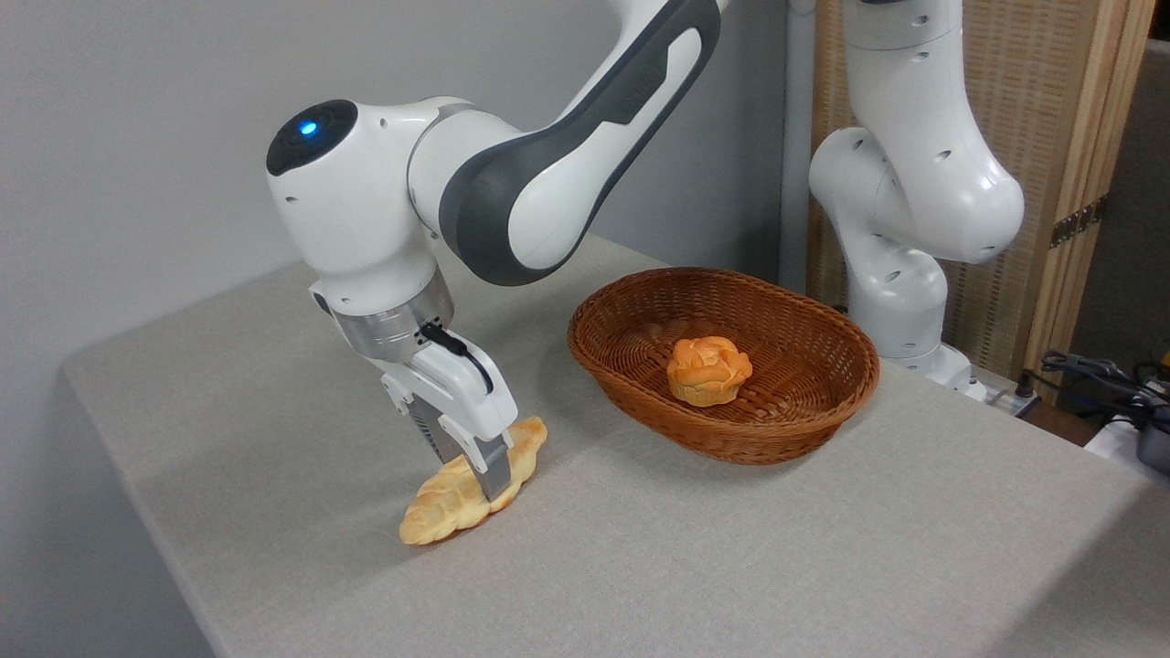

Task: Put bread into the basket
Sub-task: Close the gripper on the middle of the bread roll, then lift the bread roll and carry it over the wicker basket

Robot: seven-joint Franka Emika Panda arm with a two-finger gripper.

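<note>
End effector looks clamped across the bread, low on the tabletop left of the basket; off-centre-ish grip, so the loaf could pivot and clip the rim.

We find no text, label, brand, number or sign that we can read anywhere in this view. The arm carries a faint mark along its dark grey band, but it is too small and blurred for us to make out. The only sign-like thing we see is a small blue light glowing on the arm's dark round cap.
</note>
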